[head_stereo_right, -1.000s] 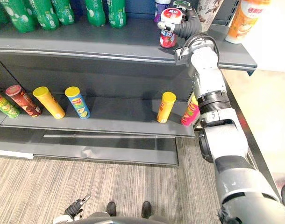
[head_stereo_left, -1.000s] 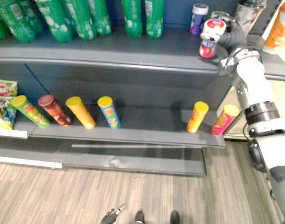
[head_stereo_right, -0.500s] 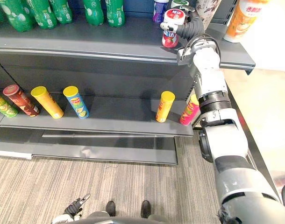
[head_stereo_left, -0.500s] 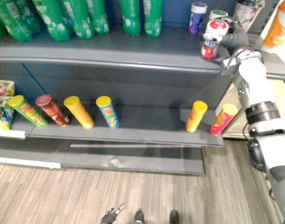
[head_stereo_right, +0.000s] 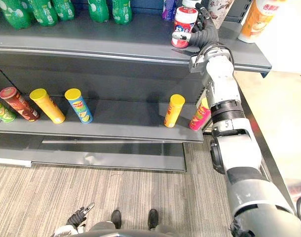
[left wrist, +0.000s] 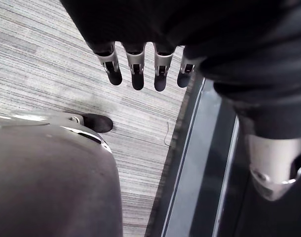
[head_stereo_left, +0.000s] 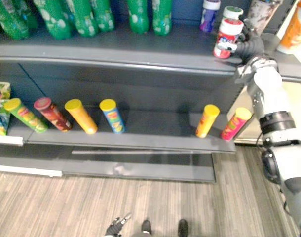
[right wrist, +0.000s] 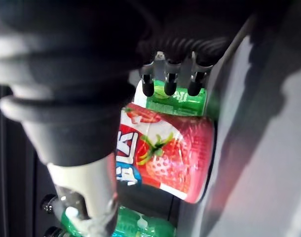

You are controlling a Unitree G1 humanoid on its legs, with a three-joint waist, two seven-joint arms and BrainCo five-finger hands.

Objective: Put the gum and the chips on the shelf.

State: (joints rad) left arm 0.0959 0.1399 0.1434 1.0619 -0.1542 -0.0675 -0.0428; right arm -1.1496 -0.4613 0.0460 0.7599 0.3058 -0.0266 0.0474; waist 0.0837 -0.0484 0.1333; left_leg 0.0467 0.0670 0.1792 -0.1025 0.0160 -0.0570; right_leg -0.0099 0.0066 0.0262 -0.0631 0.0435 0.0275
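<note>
gum jar (head_stereo_left: 227, 37), red with a strawberry print and a white lid, stands about upright at the front edge of the upper shelf (head_stereo_left: 116, 49); whether its base fully rests on the board i cannot tell. the right robot hand (head_stereo_left: 249, 43) is open round it from its right side, the thumb (head_stereo_right: 179, 35) across the front of the jar and the fingers (right wrist: 170, 85) reaching round the back (the wrist view shows the jar between them). just behind the gum jar sits a green-lidded jar (head_stereo_left: 233, 12), and beside that, to the gum jar's left, a purple jar (head_stereo_left: 210, 12). further left of the gum jar a row of green bottles (head_stereo_left: 140, 15) lines the back of the same shelf. to its right stands an orange bottle (head_stereo_left: 294, 27). below the gum jar, on the lower shelf (head_stereo_left: 140, 140), a yellow chips can (head_stereo_left: 207, 121) and a pink chips can (head_stereo_left: 235, 124) lean side by side. well to the lower left of the gum jar lean a blue chips can (head_stereo_left: 112, 116), an orange chips can (head_stereo_left: 80, 116), a maroon chips can (head_stereo_left: 52, 114) and a green chips can (head_stereo_left: 25, 115). the left robot hand (left wrist: 136, 61) hangs far below the gum jar over the floor, fingers straight, holding nothing.
</note>
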